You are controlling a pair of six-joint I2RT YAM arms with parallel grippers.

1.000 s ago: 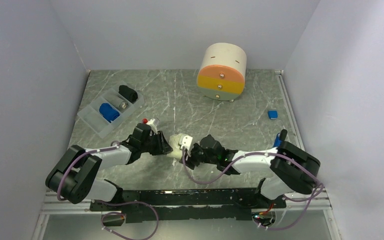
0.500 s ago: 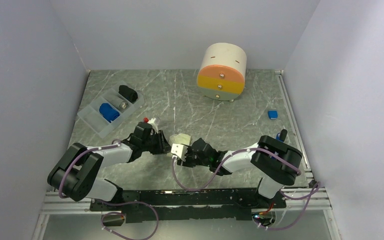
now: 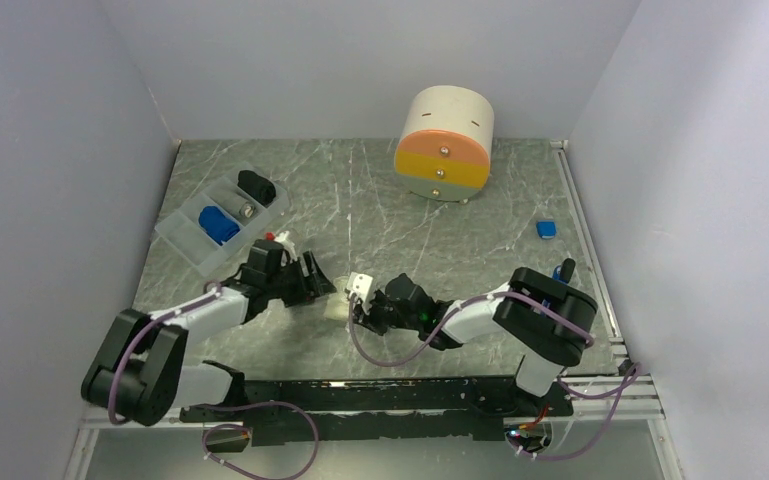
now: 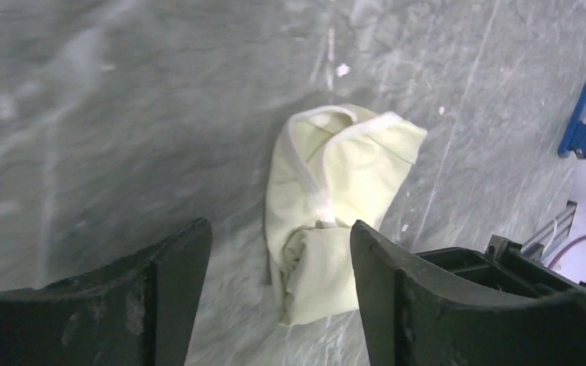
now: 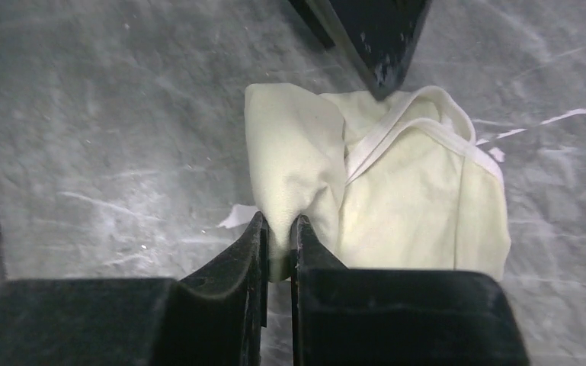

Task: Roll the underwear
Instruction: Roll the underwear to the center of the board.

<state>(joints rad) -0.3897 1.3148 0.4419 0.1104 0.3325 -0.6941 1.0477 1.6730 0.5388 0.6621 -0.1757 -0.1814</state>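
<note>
The right gripper point(image 5: 278, 225) is pressing its jaws almost together on a bunched fold at the near corner of the pale cream-yellow cloth underwear point(image 5: 419, 198). It is pinching that fold while the rest of the garment is lying on the grey marbled surface point(image 5: 107, 137) just ahead of those jaws and to their right, its white-trimmed edge curving across the top layer. The garment is sitting loosely folded, not tightly rolled. Facing it from the opposite side, the left gripper point(image 4: 278, 229) is holding its jaws spread wide, with one end of the cream garment lying between them and the rest reaching out past their tips; whether either jaw is touching the cloth cannot be told. Farther back than the left jaws and to their left, a clear plastic divided tray point(image 3: 185, 247) is resting on the surface, carrying the royal blue underwear point(image 3: 218, 224) as a compact roll in one compartment and a black rolled bundle point(image 3: 256, 186) in the compartment at its far end. Well beyond the right jaws, a cream cylindrical cabinet with orange and yellow drawers point(image 3: 444, 143) is standing near the back wall, and a small blue object point(image 3: 546, 228) is lying far off to their right.
</note>
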